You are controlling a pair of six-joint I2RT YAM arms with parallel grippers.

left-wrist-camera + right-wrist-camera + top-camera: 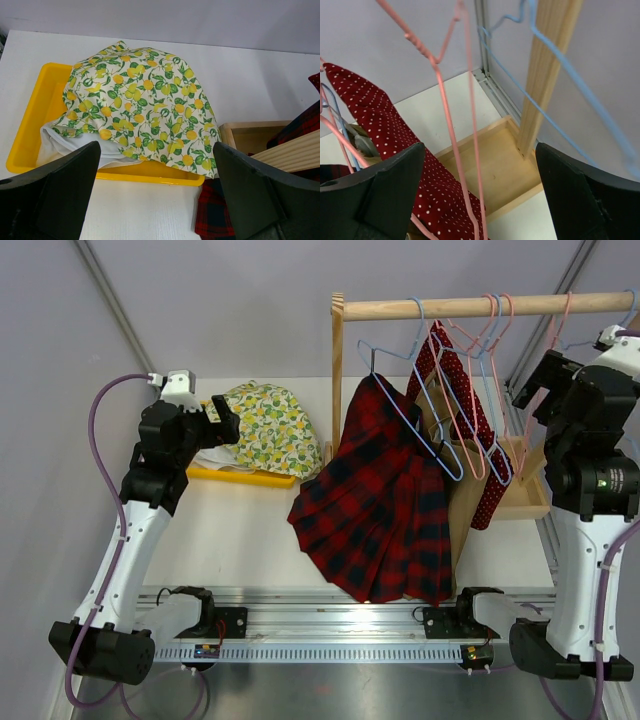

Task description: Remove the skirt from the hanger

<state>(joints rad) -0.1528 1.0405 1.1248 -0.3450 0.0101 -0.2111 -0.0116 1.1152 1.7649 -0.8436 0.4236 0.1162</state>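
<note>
The red and dark tartan skirt (375, 510) hangs by its top corner from the pale-blue hanger (415, 425), and its hem spreads on the table. The hanger's hook is over the wooden rod (480, 307). My left gripper (228, 420) is open at the far left, apart from the skirt. In the left wrist view its fingers (156, 150) frame a lemon-print garment (145, 105), with a corner of the skirt (215, 215) at the lower right. My right gripper (528, 390) is open beside the rack's right end. A pink hanger (470, 165) passes between its fingers (480, 150), untouched.
The lemon-print garment lies on a yellow tray (35, 125). A red white-dotted garment (385, 130) and several pink and blue hangers hang on the rod. The rack's wooden post (545, 75) and base tray (500, 175) stand below the right gripper.
</note>
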